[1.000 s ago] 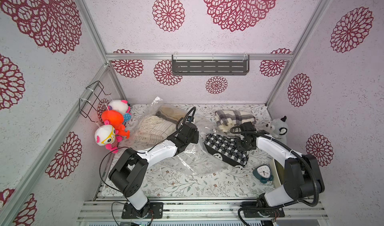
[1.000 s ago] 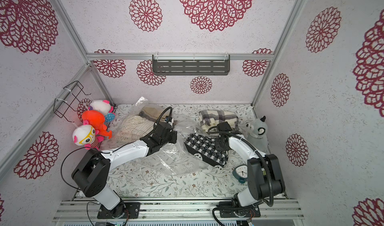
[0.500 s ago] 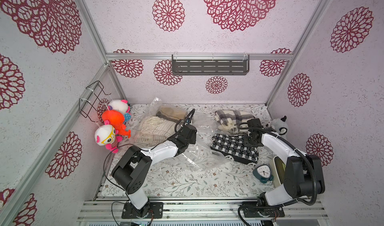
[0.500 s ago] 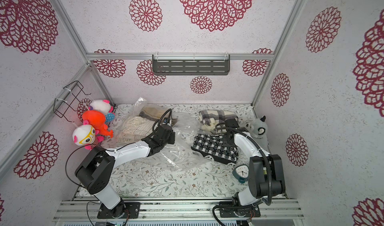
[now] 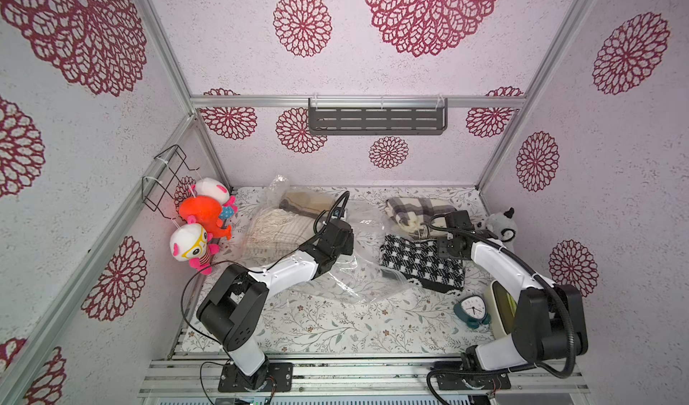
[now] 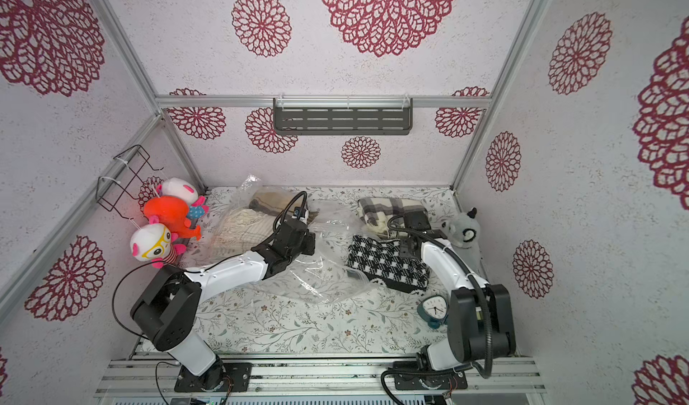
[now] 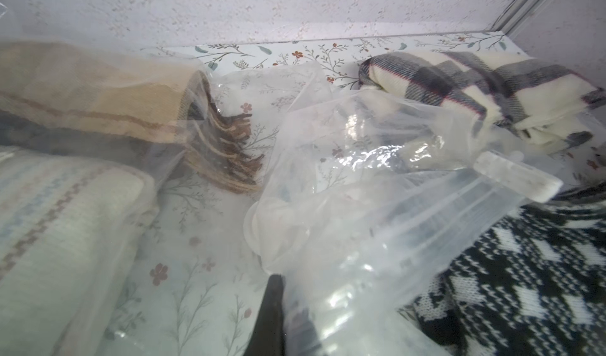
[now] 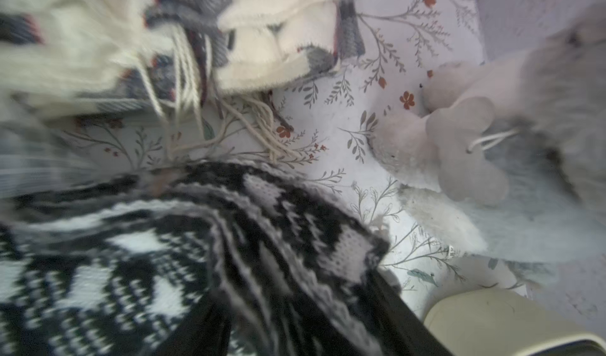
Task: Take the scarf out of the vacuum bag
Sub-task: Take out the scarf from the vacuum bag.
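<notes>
now the left end effector (image 7: 285, 292) is pinched shut on the vacuum bag (image 5: 358, 272) mid-tabletop (image 5: 317, 324); the black-and-white scarf (image 5: 421, 265) lies touching it at its 3 o'clock, with the right end effector (image 8: 295, 288) spread open around the scarf's edge.

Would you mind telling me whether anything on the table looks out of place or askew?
The vacuum bag lies crumpled in the middle, its mouth edge overlapping one corner of the black-and-white scarf, which sits askew beside it. Nothing looks spilled or damaged.
</notes>
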